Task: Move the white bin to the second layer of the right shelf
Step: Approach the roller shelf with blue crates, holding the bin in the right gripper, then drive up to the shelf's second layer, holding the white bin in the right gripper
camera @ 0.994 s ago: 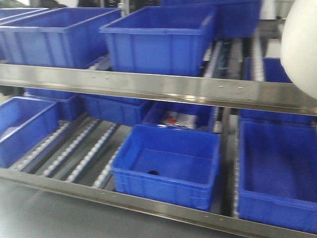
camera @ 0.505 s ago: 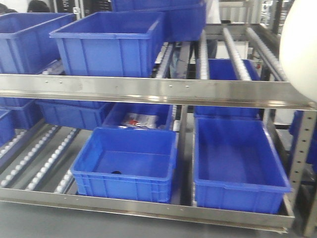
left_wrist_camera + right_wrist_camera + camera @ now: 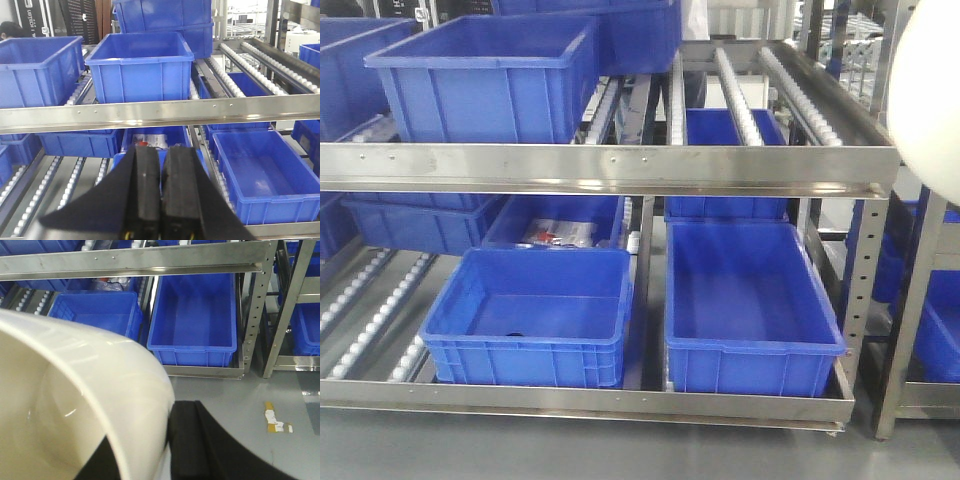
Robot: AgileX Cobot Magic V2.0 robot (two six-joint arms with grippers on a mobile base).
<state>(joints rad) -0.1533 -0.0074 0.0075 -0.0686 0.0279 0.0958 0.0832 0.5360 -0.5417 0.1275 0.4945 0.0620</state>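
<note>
The right gripper (image 3: pixel 152 457) is clamped on the white bin (image 3: pixel 75 390), one black finger (image 3: pixel 200 450) outside the wall and the other inside, just under the rim. The left gripper (image 3: pixel 161 150) hangs with its jaws pressed together, holding nothing.

In the front view the bin stays at the upper right edge while the rack has slid left and drawn back over the last second. Its right end post (image 3: pixel 855 290) and a neighbouring rack now show. I judge the robot is still carrying the bin rightward, with placing not yet begun. The right shelf second layer (image 3: pixel 790 95), roller tracks behind a screwed steel rail (image 3: pixel 610 165), lies well apart from the bin.

The bin's mouth faces the right wrist camera and its rounded wall bulges toward the rack. Being rounded-square, it shows no clear long side.
</note>
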